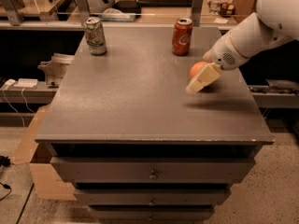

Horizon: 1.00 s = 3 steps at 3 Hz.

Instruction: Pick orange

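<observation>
The orange (195, 69) is a round orange fruit resting on the right side of the grey table top (140, 92), in front of the red cola can (181, 36). My gripper (202, 80), cream-coloured at the end of the white arm (247, 38) reaching in from the upper right, is down at the orange, covering its right and front side. Only the fruit's upper left part shows. I cannot tell whether the gripper touches it.
A silver-green can (96, 35) stands at the table's back left corner. The table is a drawer cabinet with handles (152, 174) at the front. A cardboard box (35, 167) sits on the floor at the left. Cluttered benches run behind.
</observation>
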### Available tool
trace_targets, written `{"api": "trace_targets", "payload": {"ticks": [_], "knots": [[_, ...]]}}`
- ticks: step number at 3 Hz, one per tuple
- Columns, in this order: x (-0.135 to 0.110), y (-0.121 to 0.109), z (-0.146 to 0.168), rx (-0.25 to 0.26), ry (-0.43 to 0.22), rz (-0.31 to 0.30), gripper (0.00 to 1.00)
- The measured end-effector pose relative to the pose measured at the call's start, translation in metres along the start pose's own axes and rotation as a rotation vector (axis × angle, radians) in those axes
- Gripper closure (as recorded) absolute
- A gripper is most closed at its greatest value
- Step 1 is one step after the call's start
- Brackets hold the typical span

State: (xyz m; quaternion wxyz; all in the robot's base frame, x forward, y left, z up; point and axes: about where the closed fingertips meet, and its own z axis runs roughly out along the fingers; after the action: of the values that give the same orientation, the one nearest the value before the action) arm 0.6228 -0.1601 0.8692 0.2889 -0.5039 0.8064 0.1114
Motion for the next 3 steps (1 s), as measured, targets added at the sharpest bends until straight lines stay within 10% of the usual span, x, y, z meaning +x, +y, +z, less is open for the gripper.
{"api": "trace_targets", "payload": {"ticks": [3], "knots": [[-0.017, 0.006, -0.007, -0.028, -0.011, -0.076, 0.88]]}}
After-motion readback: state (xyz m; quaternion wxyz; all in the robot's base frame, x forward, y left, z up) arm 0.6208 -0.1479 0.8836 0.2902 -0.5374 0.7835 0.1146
